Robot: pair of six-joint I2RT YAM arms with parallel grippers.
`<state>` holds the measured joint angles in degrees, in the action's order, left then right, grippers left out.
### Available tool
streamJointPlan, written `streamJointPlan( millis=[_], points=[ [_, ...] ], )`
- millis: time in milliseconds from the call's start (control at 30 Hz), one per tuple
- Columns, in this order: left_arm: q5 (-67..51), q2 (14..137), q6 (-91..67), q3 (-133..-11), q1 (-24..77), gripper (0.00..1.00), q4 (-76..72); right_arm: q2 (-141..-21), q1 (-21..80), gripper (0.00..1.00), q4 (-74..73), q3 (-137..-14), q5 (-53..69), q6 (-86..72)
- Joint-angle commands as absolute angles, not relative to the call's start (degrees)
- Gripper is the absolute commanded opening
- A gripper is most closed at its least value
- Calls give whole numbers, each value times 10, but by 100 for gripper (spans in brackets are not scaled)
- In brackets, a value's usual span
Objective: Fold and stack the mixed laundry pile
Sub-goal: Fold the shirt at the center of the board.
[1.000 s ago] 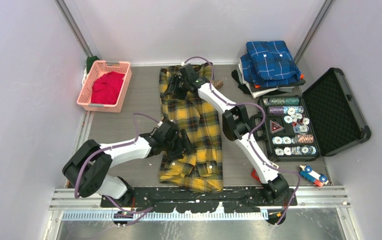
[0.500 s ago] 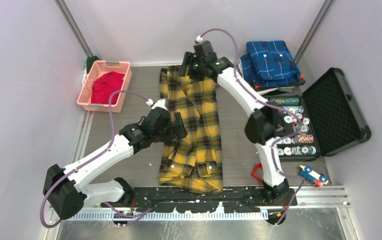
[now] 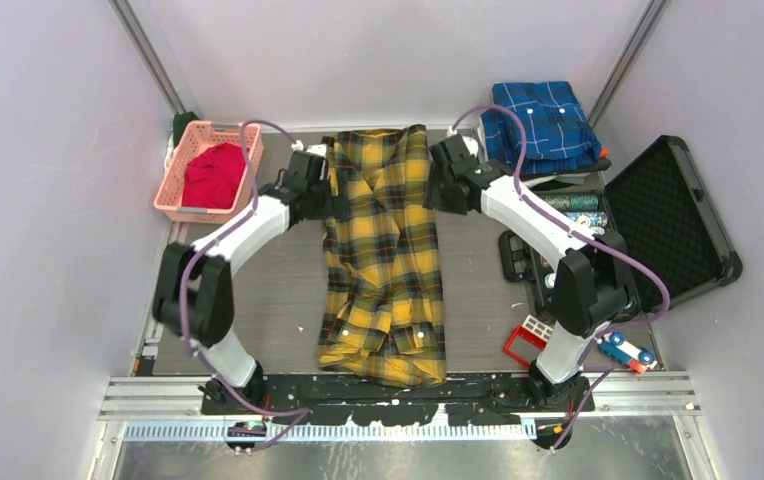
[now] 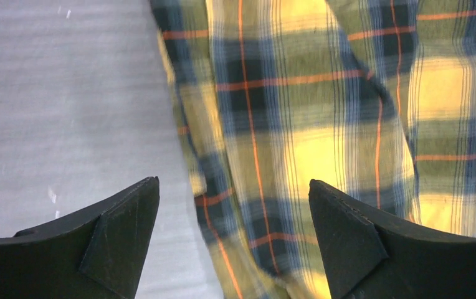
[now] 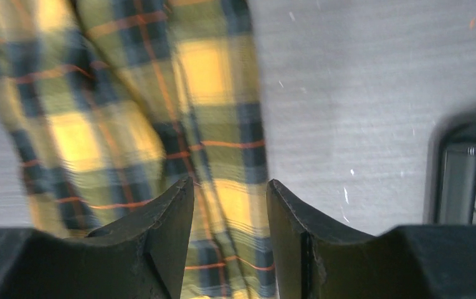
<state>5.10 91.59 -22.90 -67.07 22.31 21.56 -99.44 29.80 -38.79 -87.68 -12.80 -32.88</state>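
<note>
The yellow-and-black plaid shirt [image 3: 383, 250] lies stretched lengthwise down the middle of the table. My left gripper [image 3: 330, 202] hovers at the shirt's far left edge. In the left wrist view it [image 4: 233, 187] is wide open, with the plaid shirt's edge [image 4: 298, 124] below the gap. My right gripper [image 3: 437, 195] is at the shirt's far right edge. In the right wrist view it [image 5: 230, 184] is open, and the plaid shirt's edge [image 5: 210, 75] shows between its fingers. The red T-shirt [image 3: 214, 174] lies bunched in the pink basket [image 3: 174, 190].
Folded blue plaid shirts [image 3: 543, 122] are stacked at the far right. An open black case [image 3: 670, 225] with poker chips sits right of the shirt. A red piece [image 3: 526, 340] and a toy car [image 3: 626, 351] lie near the front right.
Both arms swung outward: the left from the shirt's middle left to its far left edge, the right from the collar end to the far right edge. The shirt's far end now lies flatter.
</note>
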Motion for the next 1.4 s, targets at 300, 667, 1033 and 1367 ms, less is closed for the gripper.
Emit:
streamJointPlan(
  millis=[300,667,1033,1367],
  points=[
    [-121,1241,-104,-999,113,78,304,-819,300,49,-337,-666,-88,-350],
    [-177,1358,-152,-1118,103,0,313,-754,300,48,-349,-602,-87,-349],
    [-136,1422,-203,-1250,32,0,301,-753,301,48,-359,-610,-94,-345],
    [-184,1466,-218,-1319,10,11,293,-785,301,48,-345,-616,-88,-351]
  ],
)
